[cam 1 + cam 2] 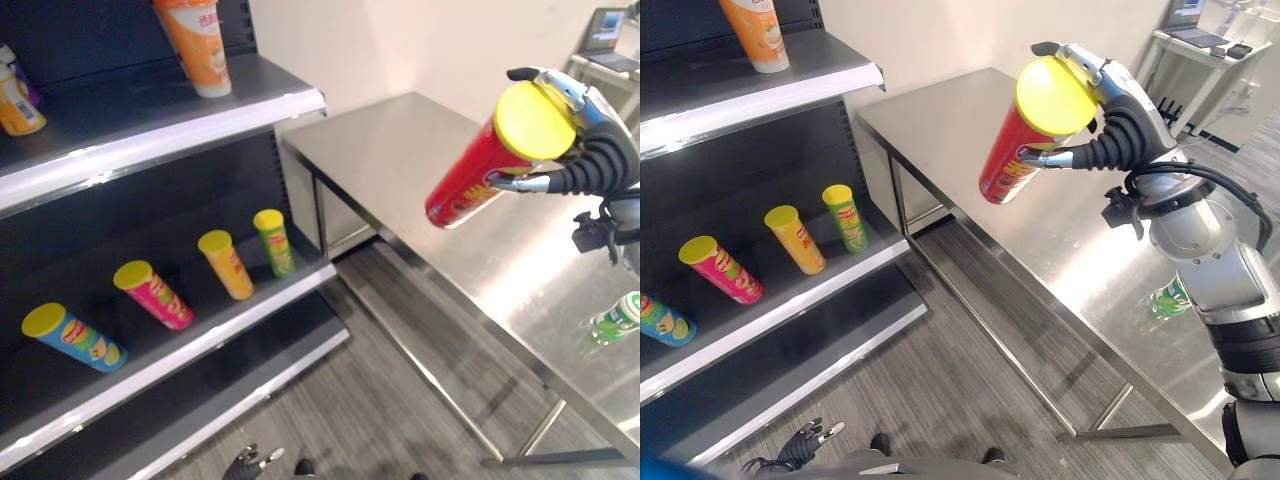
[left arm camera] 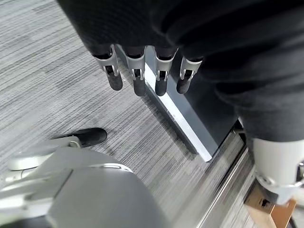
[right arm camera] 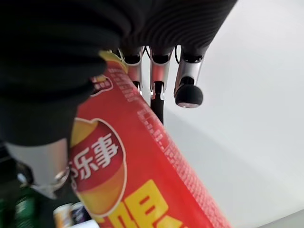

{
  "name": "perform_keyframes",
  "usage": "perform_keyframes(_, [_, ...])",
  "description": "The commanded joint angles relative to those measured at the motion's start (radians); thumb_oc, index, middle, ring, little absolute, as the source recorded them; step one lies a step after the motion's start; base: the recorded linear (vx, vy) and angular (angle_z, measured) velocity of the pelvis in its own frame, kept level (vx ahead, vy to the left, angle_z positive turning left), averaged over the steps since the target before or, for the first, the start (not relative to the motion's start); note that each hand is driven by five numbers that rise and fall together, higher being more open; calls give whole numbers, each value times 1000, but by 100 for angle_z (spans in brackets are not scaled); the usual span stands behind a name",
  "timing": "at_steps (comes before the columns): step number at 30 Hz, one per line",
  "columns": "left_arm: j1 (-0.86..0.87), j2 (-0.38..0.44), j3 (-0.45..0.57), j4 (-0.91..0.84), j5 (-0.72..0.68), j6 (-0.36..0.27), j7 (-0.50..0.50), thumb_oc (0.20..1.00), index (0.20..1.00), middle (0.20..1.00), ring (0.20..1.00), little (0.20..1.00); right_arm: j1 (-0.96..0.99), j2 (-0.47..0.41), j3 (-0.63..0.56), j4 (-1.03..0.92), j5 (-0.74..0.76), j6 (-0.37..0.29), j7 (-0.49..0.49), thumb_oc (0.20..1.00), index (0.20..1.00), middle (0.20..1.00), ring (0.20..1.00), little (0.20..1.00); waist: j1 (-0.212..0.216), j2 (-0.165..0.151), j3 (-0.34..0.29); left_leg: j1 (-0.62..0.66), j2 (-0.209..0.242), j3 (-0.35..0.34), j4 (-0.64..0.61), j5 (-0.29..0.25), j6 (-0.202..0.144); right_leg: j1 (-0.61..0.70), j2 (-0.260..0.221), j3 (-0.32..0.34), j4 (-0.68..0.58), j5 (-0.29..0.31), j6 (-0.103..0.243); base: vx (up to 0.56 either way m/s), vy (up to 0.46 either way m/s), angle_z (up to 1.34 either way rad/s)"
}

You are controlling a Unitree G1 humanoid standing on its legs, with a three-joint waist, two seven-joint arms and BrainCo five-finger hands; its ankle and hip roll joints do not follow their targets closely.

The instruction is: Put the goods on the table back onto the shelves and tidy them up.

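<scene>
Grey wood-grain flooring (image 1: pixel 400 400) runs between a dark shelving unit (image 1: pixel 150 260) on the left of the frame and a brushed stainless-steel table (image 1: pixel 420 170) on the right, with a pale wall behind both. At upper right the right hand (image 1: pixel 1110 125) holds a red chip canister (image 1: pixel 480 165) in the air above the table, fingers and thumb curled round its upper end; the tube is tilted, its flat yellow lid (image 1: pixel 533 120) turned toward the camera and its base pointing down toward the left. In the right wrist view the same glossy red tube with yellow lettering lies against the palm. A clear bottle with a green label stands on the table at the right edge of the frame, apart from the hand. On the middle shelf four yellow-lidded tubes stand leaning in a row, well apart: a blue canister (image 1: pixel 75 337) at lower left, then a pink canister (image 1: pixel 153 294), an orange canister (image 1: pixel 226 264) and a green-yellow canister (image 1: pixel 273 241). On the upper shelf an orange cup (image 1: pixel 197 45) stands at top centre and a yellow bottle (image 1: pixel 15 100) at the left edge. The left hand (image 1: pixel 252 463) hangs low at the bottom centre, over the floor; in its wrist view its fingers (image 2: pixel 138 78) are relaxed and hold nothing.
</scene>
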Motion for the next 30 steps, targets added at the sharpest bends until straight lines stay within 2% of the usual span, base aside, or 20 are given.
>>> perform_keyframes(1, [-62,48,-23,1,-66,-43,4,1000,1000,1000,1000,1000,-122,-37,14,-38,51,-42,-11,200,200,200,200,200,46,-8,30,-62,117,-65,126,15,-106,50,-16,30,19,-106,4,-105,-86,38])
perform_keyframes(3, [-81,39,-7,0,-99,-56,22,1000,1000,1000,1000,1000,-126,-75,10,-50,45,-49,-24,200,200,200,200,200,52,-3,40,-113,144,-50,110,83,-122,55,-19,-29,17,-113,1,-142,-31,79])
perform_keyframes(4, [-81,39,-7,0,-99,-56,22,1000,1000,1000,1000,1000,-126,-75,10,-50,45,-49,-24,200,200,200,200,200,51,-3,39,-115,144,-51,110,84,-121,53,-19,-31,17,-113,1,-149,121,101])
perform_keyframes(5, [-88,28,0,6,-110,-63,30,1000,1000,1000,1000,1000,-112,-95,2,-57,34,-51,-37,200,200,200,200,200,22,-9,40,-107,215,61,98,109,-119,48,-48,-68,22,-108,7,-115,164,87])
perform_keyframes(7, [-83,26,20,8,-120,-72,37,1000,1000,1000,1000,1000,-111,-102,4,-60,25,-52,-40,200,200,200,200,200,3,-6,36,-65,287,116,99,134,-136,30,-91,-90,29,-85,14,-127,216,78])
perform_keyframes(8, [-82,26,20,8,-120,-72,36,1000,1000,1000,1000,1000,-111,-102,5,-61,25,-52,-40,200,200,200,200,200,3,-6,37,-63,287,116,97,135,-137,32,-91,-91,29,-85,14,-82,320,68])
perform_keyframes(9, [-79,21,40,34,-129,-82,44,1000,1000,1000,1000,1000,-93,-115,-4,-65,15,-53,-36,200,200,200,200,200,-23,2,18,-6,339,114,106,177,-158,20,-143,-98,33,-68,38,-98,350,52])
perform_keyframes(11, [-80,19,51,45,-123,-87,47,1000,1000,1000,1000,1000,-68,-126,-19,-73,11,-52,-26,200,200,200,200,200,-43,13,1,35,360,104,123,217,-158,-11,-203,-115,49,-24,56,-131,387,44])
perform_keyframes(13, [-82,21,51,53,-115,-88,47,1000,1000,1000,1000,1000,-42,-126,-37,-83,9,-50,-22,200,200,200,200,200,-52,16,-8,55,354,89,124,216,-158,-22,-233,-123,62,-6,68,-91,308,49])
perform_keyframes(14, [-93,27,35,63,-89,-90,41,1000,1000,1000,1000,1000,9,-118,-79,-93,14,-44,-10,200,200,200,200,200,-65,22,-19,84,318,45,131,144,-158,-41,-287,-120,83,32,98,-112,478,77])
perform_keyframes(15, [-94,29,29,61,-78,-87,36,1000,1000,1000,1000,1000,43,-119,-119,-107,8,-37,-8,200,200,200,200,200,-71,21,-21,83,298,28,131,87,-158,-42,-314,-120,93,55,115,-99,472,104])
perform_keyframes(18, [-113,47,4,52,-37,-83,20,1000,1000,1000,1000,1000,119,-98,-192,-104,-8,-17,-9,200,200,200,200,200,-84,15,-21,64,262,43,132,-99,-158,-51,-382,-124,101,122,143,-68,398,97])
perform_keyframes(19, [-117,50,-2,52,-20,-82,16,1000,1000,1000,1000,1000,147,-79,-210,-93,-18,-7,-9,200,200,200,200,200,-91,14,-20,67,242,46,123,-131,-154,-56,-409,-121,104,156,145,-71,454,76])
perform_keyframes(21, [-127,79,-9,34,1,-79,11,1000,1000,1000,1000,1000,188,-51,-243,-95,-41,12,-14,200,200,200,200,200,-83,-13,-9,61,174,44,120,-163,-115,-67,-469,-109,129,252,145,-90,425,71])
perform_keyframes(24, [-121,100,-5,16,17,-79,6,1000,1000,1000,1000,1000,218,-40,-258,-100,-52,17,-14,200,200,200,200,200,-87,-25,-1,78,135,48,89,-173,-86,-71,-488,-93,141,288,145,-62,282,23])
perform_keyframes(25, [-130,123,-3,27,38,-73,8,1000,1000,1000,1000,1000,231,-20,-268,-102,-56,26,-14,200,200,200,200,200,-92,-49,16,91,89,52,62,-158,-56,-80,-508,-73,172,358,145,-37,294,7])
perform_keyframes(26, [-130,125,-1,29,38,-73,9,1000,1000,1000,1000,1000,230,-17,-267,-102,-57,26,-14,200,200,200,200,200,-90,-45,15,103,96,49,56,-170,-58,-77,-498,-54,174,346,145,-108,403,7])
perform_keyframes(27, [-143,143,-3,40,68,-65,10,1000,1000,1000,1000,1000,232,-11,-261,-110,-51,29,-6,200,200,200,200,200,-115,-55,36,101,65,54,42,-137,-28,-115,-459,5,234,297,142,-47,223,5])
perform_keyframes(28, [-143,143,-2,40,68,-65,10,1000,1000,1000,1000,1000,232,-10,-260,-110,-51,29,-5,200,200,200,200,200,-112,-55,36,104,65,59,39,-136,-28,-124,-460,13,243,292,142,-95,341,-8])
perform_keyframes(30, [-153,152,-7,44,75,-62,5,1000,1000,1000,1000,1000,221,-14,-251,-110,-37,22,-1,200,200,200,200,200,-130,-52,38,107,41,62,15,-111,0,-170,-354,87,309,186,111,-47,343,0])
